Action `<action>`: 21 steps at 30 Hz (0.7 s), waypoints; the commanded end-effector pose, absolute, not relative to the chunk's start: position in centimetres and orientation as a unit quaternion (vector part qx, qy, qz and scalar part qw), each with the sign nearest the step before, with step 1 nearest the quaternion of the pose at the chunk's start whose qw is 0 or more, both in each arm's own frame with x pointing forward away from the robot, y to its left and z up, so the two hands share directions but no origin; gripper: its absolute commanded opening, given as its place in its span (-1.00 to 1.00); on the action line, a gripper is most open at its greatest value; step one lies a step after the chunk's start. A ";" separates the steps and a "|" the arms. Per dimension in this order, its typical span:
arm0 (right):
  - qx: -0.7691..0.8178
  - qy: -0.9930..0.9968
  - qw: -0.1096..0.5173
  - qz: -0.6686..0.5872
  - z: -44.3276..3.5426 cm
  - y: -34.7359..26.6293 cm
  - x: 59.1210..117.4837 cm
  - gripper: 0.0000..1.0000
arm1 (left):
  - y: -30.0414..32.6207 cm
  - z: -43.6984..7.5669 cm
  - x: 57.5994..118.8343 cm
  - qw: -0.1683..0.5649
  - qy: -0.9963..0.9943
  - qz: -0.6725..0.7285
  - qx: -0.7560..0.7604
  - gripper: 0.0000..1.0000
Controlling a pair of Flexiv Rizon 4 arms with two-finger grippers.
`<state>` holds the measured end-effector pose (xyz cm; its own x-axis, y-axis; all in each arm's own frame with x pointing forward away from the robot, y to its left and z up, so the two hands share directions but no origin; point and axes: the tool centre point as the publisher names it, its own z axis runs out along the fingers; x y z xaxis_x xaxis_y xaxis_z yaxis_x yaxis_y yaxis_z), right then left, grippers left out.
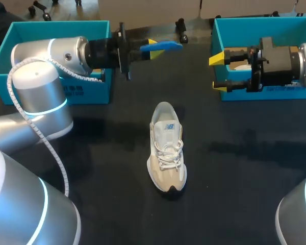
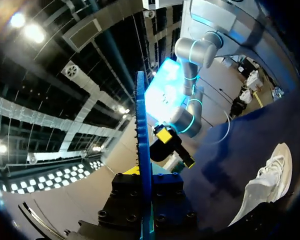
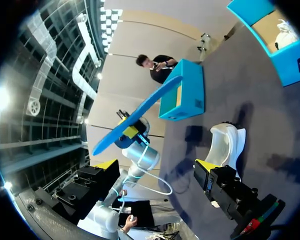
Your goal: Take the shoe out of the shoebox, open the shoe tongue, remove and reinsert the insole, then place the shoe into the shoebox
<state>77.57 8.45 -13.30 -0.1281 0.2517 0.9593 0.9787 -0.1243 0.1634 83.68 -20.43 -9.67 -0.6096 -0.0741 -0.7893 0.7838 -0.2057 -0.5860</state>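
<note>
A white and beige shoe (image 1: 167, 148) lies on the black table (image 1: 245, 168), toe toward me and heel away. My left gripper (image 1: 150, 48) is raised over the far middle of the table, shut on a blue insole (image 1: 163, 47) that sticks out to the right. In the left wrist view the insole (image 2: 142, 145) stands edge-on between the fingers, with the shoe (image 2: 267, 185) below and to the side. My right gripper (image 1: 218, 73) stands open and empty in front of the right shoebox (image 1: 260, 23), facing the insole (image 3: 140, 112) and to the right of the shoe (image 3: 227, 145).
A second teal shoebox (image 1: 51, 30) stands at the far left behind my left arm. The right box holds the other white shoe (image 3: 285, 32). Bare black table surrounds the shoe.
</note>
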 end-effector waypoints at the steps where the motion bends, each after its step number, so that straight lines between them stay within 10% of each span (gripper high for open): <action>1: -0.556 -0.555 0.357 -0.506 -13.3 8.7 77.6 1.00 | -20.2 -10.2 84.3 0.353 0.509 -0.659 0.427 -1.00; 21: -0.553 -0.559 0.345 -0.513 -12.7 9.8 78.1 1.00 | -20.1 -11.2 85.0 0.472 0.449 -0.561 0.511 -1.00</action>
<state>77.94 9.36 -12.62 -0.1494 0.2640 0.9529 0.9728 -0.1336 0.1895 85.49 -19.98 -10.83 -0.0549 -0.0603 -0.9967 0.9844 -0.1701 -0.0439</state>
